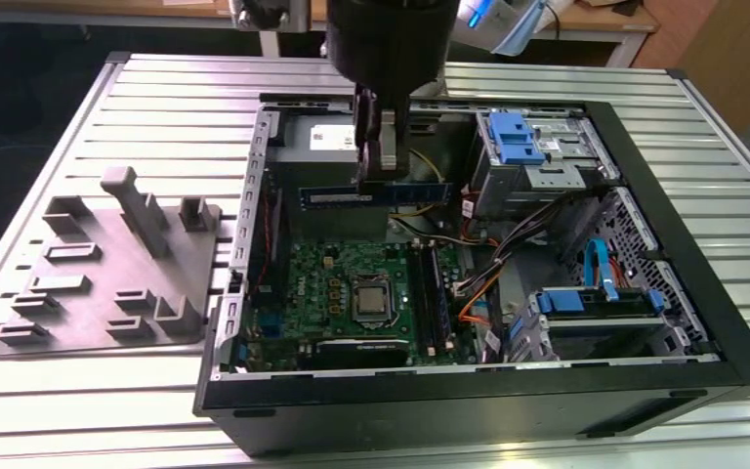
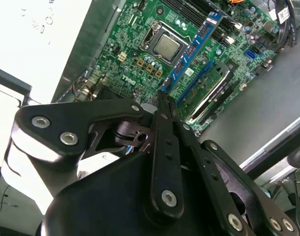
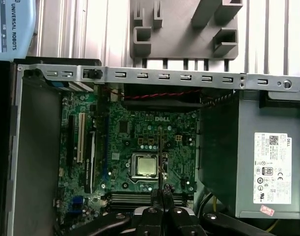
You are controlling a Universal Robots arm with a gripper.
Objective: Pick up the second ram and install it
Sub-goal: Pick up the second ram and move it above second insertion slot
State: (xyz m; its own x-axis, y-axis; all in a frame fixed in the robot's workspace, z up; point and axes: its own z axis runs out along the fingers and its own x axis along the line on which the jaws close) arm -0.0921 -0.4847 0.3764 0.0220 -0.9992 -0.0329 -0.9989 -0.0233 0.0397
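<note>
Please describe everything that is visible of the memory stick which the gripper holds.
The second ram is a slim, long, flat stick: a blue circuit board with dark chips. The gripper is shut on it near its middle. The stick hangs level in the air over the open computer case, above the motherboard, with its length running across the exterior view. It touches nothing but the gripper and is not yet in a slot.
</note>
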